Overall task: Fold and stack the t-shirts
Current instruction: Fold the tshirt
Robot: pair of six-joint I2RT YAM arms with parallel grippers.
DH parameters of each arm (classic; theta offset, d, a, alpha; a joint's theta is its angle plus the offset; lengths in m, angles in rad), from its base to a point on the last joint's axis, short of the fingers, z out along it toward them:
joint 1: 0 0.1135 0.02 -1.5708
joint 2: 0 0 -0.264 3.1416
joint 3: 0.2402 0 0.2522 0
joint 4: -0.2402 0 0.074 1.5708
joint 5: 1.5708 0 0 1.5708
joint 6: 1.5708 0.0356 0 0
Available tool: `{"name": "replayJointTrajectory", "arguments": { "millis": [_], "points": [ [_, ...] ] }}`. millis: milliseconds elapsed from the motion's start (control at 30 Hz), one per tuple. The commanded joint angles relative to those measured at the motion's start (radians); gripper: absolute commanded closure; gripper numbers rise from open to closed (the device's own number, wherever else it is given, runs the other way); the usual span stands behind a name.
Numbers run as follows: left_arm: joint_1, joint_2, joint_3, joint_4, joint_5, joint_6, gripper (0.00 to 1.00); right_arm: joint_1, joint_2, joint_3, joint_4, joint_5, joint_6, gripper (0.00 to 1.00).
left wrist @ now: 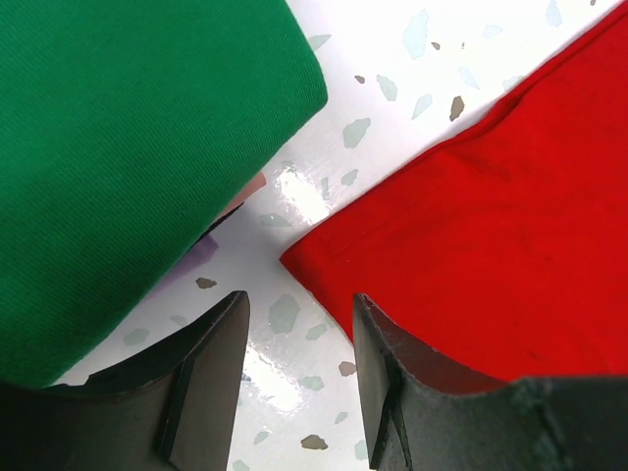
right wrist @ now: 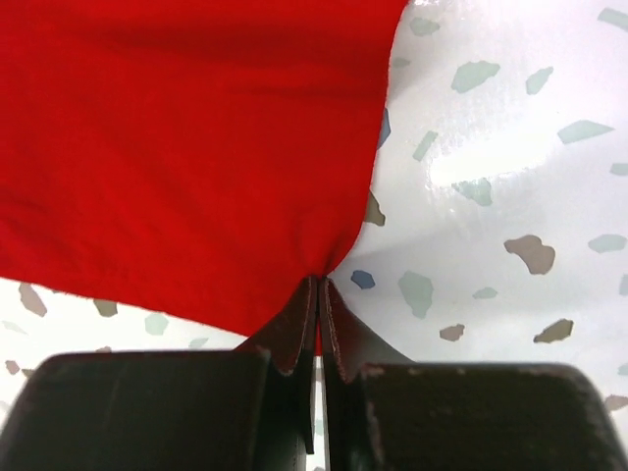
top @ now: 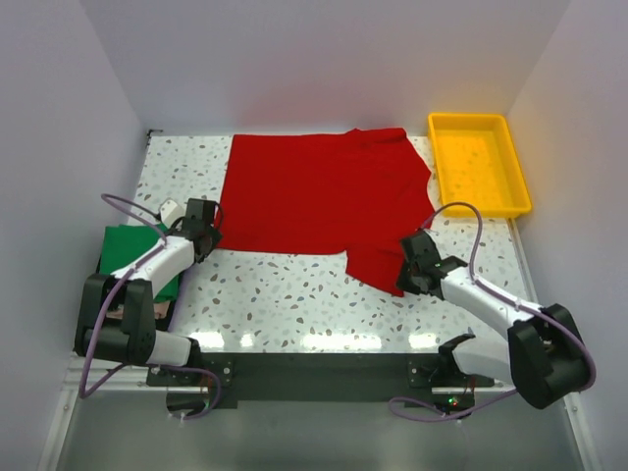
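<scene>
The soft, limp red t-shirt (top: 314, 191) is clamped at its sleeve corner by the right hand (right wrist: 320, 294). The left hand (left wrist: 299, 309) is parted, empty, at the opposite corner.

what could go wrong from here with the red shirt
1. The right hand is shut on only a thin pinch at the edge of the bright red cloth t-shirt; it may slip out when lifted.
2. The left hand is open and holds nothing, its gap over the speckled table by the shirt's corner; a one-sided pull would likely drag and bunch the shirt.
3. That hand sits close to the folded dark green cloth t-shirt and could nudge it.
</scene>
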Motion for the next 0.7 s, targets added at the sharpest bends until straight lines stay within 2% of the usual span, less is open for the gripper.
{"name": "replayJointTrajectory", "arguments": {
  "millis": [0, 267, 667],
  "points": [
    [-0.002, -0.020, -0.009, 0.031, -0.012, -0.015, 0.49, 0.005, -0.086, 0.017, -0.060, 0.008, 0.011, 1.00],
    [-0.002, 0.002, -0.039, 0.056, 0.000, -0.018, 0.50, 0.005, -0.303, 0.046, -0.200, -0.032, 0.014, 1.00],
    [-0.002, 0.102, -0.042, 0.152, 0.025, -0.023, 0.52, 0.005, -0.396, 0.046, -0.275, -0.064, 0.019, 1.00]
  ]
}}
